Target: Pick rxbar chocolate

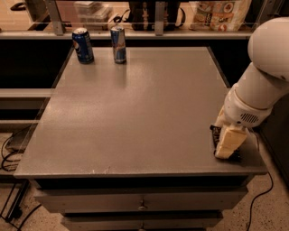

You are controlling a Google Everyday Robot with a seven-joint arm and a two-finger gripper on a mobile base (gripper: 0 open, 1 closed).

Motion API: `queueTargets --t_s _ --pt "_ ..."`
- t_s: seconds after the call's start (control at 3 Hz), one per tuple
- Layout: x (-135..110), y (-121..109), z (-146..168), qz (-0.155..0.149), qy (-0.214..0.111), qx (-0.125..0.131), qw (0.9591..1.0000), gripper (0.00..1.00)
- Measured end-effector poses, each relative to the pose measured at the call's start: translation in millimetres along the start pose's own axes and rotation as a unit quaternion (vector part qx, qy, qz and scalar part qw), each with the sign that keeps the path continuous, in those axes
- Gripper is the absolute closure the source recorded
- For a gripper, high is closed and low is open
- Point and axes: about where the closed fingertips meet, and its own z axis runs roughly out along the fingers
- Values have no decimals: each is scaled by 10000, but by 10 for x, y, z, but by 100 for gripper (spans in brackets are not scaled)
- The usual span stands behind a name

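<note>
The rxbar chocolate (215, 134) is a flat black wrapped bar lying on the grey table (135, 103) near its front right corner. Only its edges show, since my gripper covers most of it. My gripper (224, 150), cream-coloured at the end of a white arm (262, 85), is down on top of the bar, reaching in from the right. Whether it grips the bar does not show.
A blue soda can (83, 45) and a slim blue-and-silver can (118, 43) stand upright at the table's far left. A counter with bags (216, 11) runs behind the table. Drawers (142, 200) sit below the front edge. Cables lie on the floor.
</note>
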Motion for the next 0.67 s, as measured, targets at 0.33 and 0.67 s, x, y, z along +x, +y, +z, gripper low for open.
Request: queueTargets --t_s 0.33,0.67 --pt "-121 -67 -324 -120 -139 344 9992 100" --pt "-325 -180 -847 -285 -259 775 9962 100"
